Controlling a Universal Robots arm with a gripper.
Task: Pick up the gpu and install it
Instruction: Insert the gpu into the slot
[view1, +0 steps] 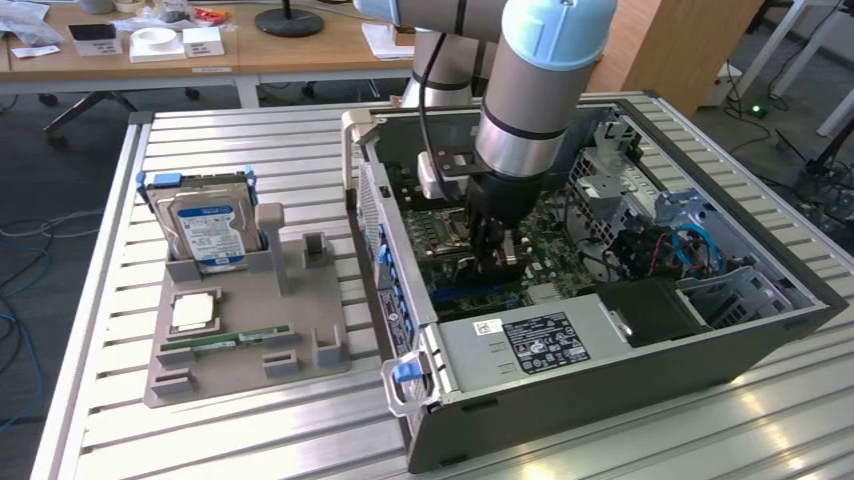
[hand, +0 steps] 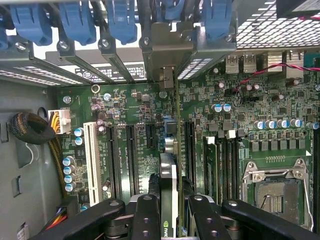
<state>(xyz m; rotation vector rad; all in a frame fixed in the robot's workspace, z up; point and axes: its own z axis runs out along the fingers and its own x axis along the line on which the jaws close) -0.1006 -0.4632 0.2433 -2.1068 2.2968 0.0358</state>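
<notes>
Fingers (hand: 149, 216) pinch the gpu (hand: 170, 172) from both sides, and the card stands edge-on between them. The gripper (view1: 493, 250) is down inside the case (view1: 607, 400), over the motherboard (hand: 130, 120).

The gpu runs in line with the long black slots (hand: 112, 155), and its bracket end (hand: 167, 77) is close to the rear wall under the blue latches (hand: 120, 20). I can't tell whether it is seated or just above its slot.

To do the step well (my judgement):
- Keep the card upright and parallel to the slot.
- Line the bracket up with its rear opening.
- Press straight down with no twist, since a tilt could jam the edge connector.
- Hold it off the white slot (hand: 92, 155) side.

The wrist view gives the card-to-slot alignment, the bracket gap and the CPU socket (hand: 272, 185).

The exterior view gives the wider layout:
- The arm comes in from 12 o'clock.
- The PSU (view1: 534, 345) is at 6 o'clock of the gripper.
- The tray (view1: 314, 305) is at 9 o'clock of the case.
- The hard drive (view1: 207, 225) stands at the tray's 12 o'clock.
- The RAM (view1: 220, 343) lies toward the tray's 6 o'clock.
- How deep the card sits is hidden behind the gripper.
</notes>
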